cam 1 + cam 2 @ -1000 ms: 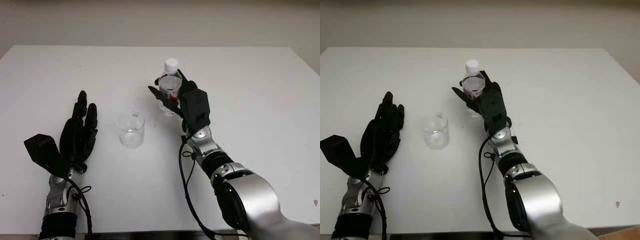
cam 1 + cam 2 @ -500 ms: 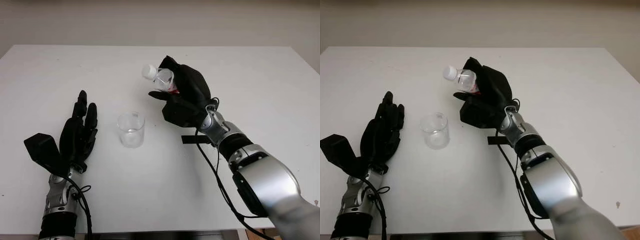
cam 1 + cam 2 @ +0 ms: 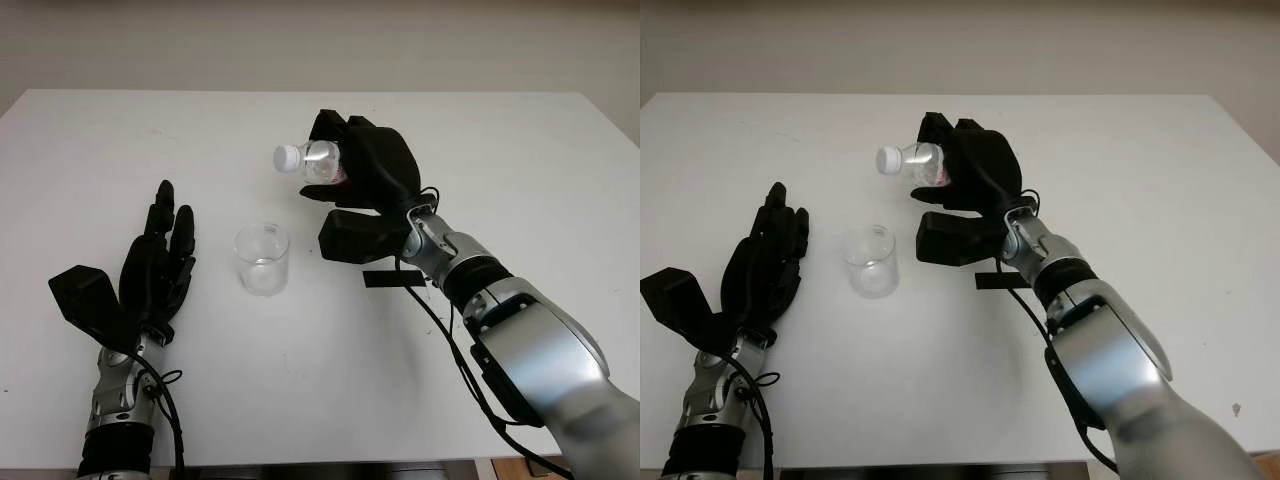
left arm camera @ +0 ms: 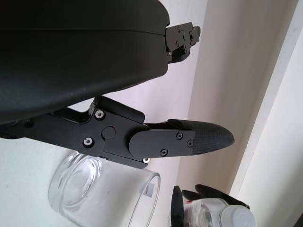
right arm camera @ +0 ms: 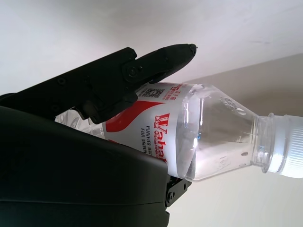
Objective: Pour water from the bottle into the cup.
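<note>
The bottle (image 3: 318,160), clamped in the right hand (image 3: 370,175), has been tipped sideways since upright, neck toward 9 o'clock, short of the cup (image 3: 262,258); cap still on. The left hand (image 3: 155,270) is open.

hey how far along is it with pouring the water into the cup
Done: the right hand has the bottle lifted and tipped on its side, neck toward the cup. In hand: lining it up. Left: the white cap looks to be on, and no water is flowing. The left hand is open beside the cup.
</note>
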Available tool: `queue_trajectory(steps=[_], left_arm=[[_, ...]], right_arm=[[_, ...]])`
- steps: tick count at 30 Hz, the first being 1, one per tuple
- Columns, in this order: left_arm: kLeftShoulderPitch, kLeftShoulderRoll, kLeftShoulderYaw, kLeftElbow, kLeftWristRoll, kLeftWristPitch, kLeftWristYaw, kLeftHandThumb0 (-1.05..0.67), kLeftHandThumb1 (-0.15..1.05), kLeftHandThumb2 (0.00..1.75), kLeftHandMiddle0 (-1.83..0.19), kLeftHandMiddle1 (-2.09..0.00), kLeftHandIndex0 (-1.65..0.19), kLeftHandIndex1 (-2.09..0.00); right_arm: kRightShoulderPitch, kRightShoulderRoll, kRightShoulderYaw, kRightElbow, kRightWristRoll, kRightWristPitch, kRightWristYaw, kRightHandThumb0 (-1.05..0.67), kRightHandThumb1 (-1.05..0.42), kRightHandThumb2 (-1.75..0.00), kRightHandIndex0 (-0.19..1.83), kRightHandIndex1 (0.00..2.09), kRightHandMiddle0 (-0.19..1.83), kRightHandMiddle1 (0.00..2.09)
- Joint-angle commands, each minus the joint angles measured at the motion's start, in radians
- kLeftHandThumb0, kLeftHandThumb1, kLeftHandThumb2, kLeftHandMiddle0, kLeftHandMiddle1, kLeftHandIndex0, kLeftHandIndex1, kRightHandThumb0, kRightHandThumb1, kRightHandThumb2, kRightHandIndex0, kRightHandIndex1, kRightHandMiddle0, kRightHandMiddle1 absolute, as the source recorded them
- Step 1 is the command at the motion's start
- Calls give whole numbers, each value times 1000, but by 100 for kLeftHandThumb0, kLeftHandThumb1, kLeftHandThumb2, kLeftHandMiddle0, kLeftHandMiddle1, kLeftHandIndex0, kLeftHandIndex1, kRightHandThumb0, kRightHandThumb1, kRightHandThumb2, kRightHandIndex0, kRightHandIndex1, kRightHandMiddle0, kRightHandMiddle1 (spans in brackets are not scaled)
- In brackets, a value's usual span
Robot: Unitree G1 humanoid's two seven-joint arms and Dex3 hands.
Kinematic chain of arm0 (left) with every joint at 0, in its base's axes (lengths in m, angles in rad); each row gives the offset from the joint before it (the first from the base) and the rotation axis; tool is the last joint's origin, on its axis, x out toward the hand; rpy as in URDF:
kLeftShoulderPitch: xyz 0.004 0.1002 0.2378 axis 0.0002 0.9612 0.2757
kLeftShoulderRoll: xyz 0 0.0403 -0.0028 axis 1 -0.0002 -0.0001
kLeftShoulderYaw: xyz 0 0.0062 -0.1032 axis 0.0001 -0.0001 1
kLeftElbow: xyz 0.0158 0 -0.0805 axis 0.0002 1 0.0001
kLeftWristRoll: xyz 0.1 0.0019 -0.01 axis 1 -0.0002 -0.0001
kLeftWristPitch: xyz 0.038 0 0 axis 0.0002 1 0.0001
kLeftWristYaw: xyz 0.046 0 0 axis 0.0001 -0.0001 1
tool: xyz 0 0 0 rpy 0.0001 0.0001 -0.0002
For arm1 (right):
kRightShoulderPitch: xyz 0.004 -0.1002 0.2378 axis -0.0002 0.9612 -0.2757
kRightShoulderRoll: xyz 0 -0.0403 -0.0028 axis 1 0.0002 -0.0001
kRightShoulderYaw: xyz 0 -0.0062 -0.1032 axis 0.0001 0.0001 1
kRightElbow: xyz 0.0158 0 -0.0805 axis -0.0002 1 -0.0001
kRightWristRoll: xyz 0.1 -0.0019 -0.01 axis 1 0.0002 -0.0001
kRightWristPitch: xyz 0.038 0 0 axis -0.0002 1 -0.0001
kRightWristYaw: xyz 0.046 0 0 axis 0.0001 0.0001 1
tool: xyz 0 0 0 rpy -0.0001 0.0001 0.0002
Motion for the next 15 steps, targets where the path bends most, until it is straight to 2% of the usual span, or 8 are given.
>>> queue_trajectory(steps=[1,7,15], left_arm=[[12,-7,-3,32,5,4,2,-73,105,40,15,-5,17,-5],[12,-12,-8,40,11,-8,6,-73,105,40,15,-5,17,-5],[17,-21,-4,44,5,-22,6,-74,105,39,14,-5,16,-6]], right_arm=[[-38,-16,20,-9,-20,0,-37,-41,-105,-16,129,209,87,209],[-63,-27,117,-13,-132,-8,-198,-42,-105,-20,120,209,84,209],[-108,-38,244,4,-274,13,-407,-43,-105,-17,123,209,81,209]])
